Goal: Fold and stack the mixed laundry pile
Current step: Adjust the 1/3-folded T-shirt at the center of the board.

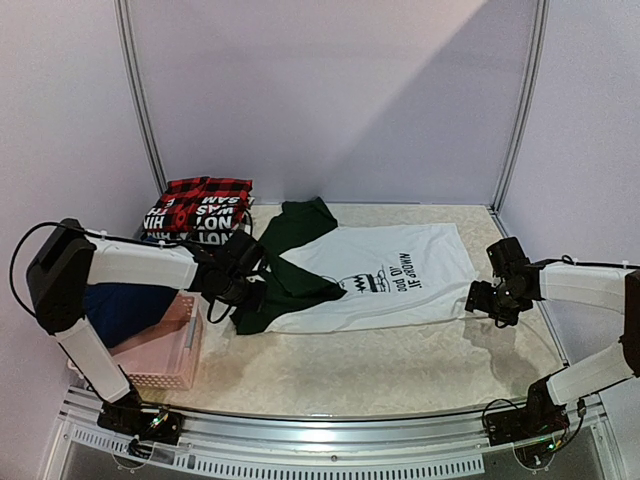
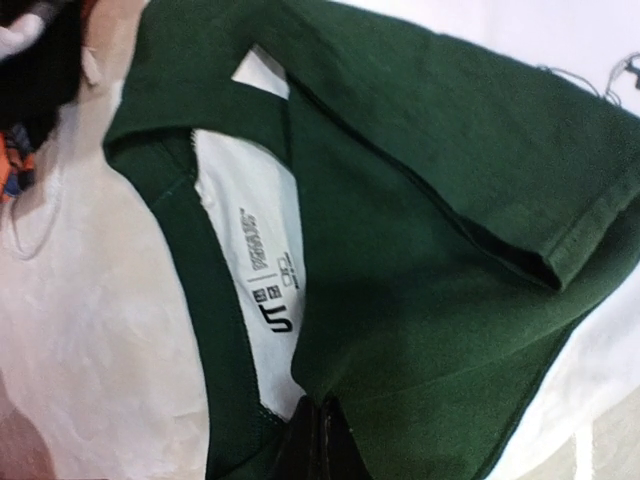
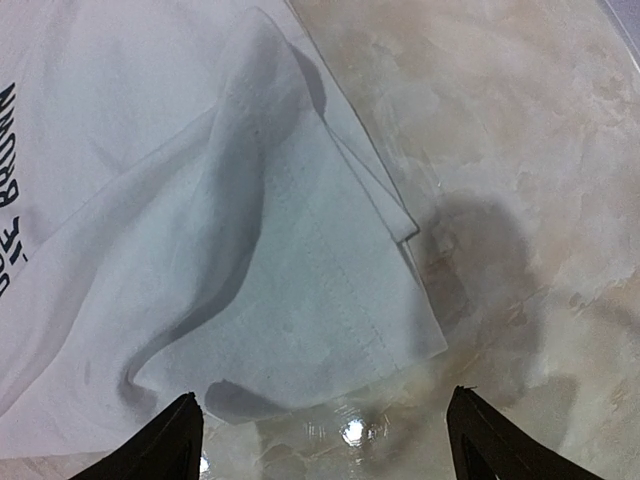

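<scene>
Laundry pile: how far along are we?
Done: folded stack sits at back left. In hand: white T-shirt spread out, left gripper apparently pinching its green shoulder, right gripper open at the hem corner, no fold yet. Left: this shirt, plus the navy garment by the pink basket.

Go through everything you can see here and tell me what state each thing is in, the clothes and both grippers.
white T-shirt: unfolded, spread flat, print up.
folded stack: folded, piled at the back left.
navy garment: unfolded, bunched in the basket.
pink basket: on the table, navy garment in it.
left gripper: shut on the white T-shirt's green neck area.
right gripper: open over the hem corner, holding nothing.
</scene>
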`<state>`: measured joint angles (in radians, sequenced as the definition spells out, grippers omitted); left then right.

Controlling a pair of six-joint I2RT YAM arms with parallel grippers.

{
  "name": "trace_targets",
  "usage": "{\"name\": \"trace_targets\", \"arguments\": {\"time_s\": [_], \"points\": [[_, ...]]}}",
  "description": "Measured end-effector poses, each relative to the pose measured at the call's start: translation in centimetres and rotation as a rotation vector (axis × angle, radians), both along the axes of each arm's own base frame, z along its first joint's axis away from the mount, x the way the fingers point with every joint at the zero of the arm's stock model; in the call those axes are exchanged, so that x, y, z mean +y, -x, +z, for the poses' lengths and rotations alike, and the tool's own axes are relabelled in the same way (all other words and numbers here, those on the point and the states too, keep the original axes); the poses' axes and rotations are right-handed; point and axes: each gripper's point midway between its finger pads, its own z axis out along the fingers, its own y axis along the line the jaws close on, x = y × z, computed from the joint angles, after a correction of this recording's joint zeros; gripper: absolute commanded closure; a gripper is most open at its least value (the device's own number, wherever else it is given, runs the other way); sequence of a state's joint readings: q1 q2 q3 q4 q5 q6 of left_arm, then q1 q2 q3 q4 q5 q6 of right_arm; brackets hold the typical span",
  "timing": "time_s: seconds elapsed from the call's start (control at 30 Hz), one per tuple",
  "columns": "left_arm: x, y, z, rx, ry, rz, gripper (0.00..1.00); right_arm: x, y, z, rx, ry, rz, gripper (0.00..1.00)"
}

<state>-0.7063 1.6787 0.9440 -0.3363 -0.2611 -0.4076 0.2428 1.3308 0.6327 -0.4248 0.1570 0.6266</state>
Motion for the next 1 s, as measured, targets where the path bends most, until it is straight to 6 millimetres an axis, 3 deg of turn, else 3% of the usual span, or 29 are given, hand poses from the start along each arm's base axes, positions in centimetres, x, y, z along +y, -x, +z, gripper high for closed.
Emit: {"name": "trace_targets", "arguments": {"time_s": [0.1, 0.13, 0.23, 0.37, 0.4, 0.57, 0.73, 0.9, 1.0], "points": [[0.7, -0.8, 0.5, -0.024, -0.02, 0.021, 0.98, 0.0, 0.0, 0.0, 0.0, 0.0, 0.0, 0.15], [1.0, -1.1, 0.6, -0.031, -0.03, 0.029, 0.89, 0.0, 0.0, 0.0, 0.0, 0.0, 0.0, 0.15], [1.3, -1.7, 0.6, -0.039, -0.054, 0.041, 0.49, 0.0, 0.0, -0.1, 0.004, 0.001, 0.0, 0.16], [1.5, -1.5, 0.1, -0.025, -0.056, 0.053, 0.18, 0.2, -0.1, 0.0, -0.005, -0.009, 0.004, 0.17], [1.6, -1.3, 0.0, -0.024, -0.06, 0.051, 0.14, 0.3, -0.1, 0.1, -0.014, -0.016, 0.006, 0.18], [3.1, 1.0, 1.4, -0.044, -0.033, 0.084, 0.12, 0.9, 0.3, 0.7, -0.064, -0.098, 0.01, 0.23], [4.6, 2.7, 3.8, -0.093, 0.041, 0.133, 0.18, 0.3, 1.0, 0.6, -0.089, -0.157, -0.053, 0.23], [5.7, 5.1, 2.4, -0.052, 0.088, 0.154, 0.22, -0.3, 1.8, 0.8, -0.128, -0.2, -0.134, 0.25], [5.2, 5.6, 2.0, -0.044, 0.132, 0.15, 0.22, -0.6, 2.0, 0.4, -0.136, -0.227, -0.182, 0.28]]}}
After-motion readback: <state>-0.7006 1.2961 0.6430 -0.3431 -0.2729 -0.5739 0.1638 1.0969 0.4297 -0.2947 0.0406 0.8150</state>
